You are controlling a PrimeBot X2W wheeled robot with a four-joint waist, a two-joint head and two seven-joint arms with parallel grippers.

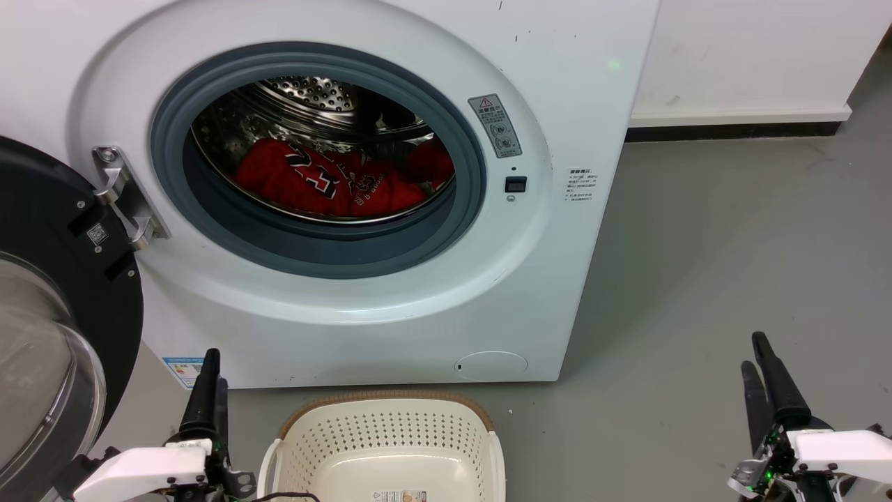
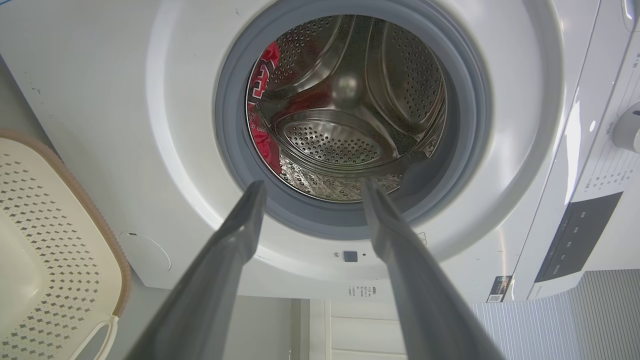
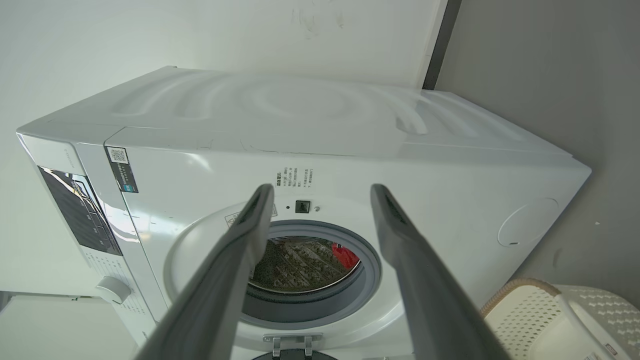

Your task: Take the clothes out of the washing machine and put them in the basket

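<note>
So the washing machine [image 1: 390, 314] sat with its door [image 1: 42, 307] swung wide open to the left, and the clothes [image 1: 327, 185], red with a black-and-white number showing, were lying in a heap at the bottom of the steel drum [image 1: 313, 94], well behind the grey rim. The basket [image 1: 383, 399] was on the grey floor [image 1: 697, 279], just on the near side of the machine and more or less under the opening; I could see its cream inside and a label on the bottom. The left gripper [image 1: 214, 366] was low down, just left of the basket, fingers spread wide and pointed at the drum in the wrist view. The right gripper [image 1: 751, 352] was well off to the right over the floor, also spread wide, not touching anything.
</note>
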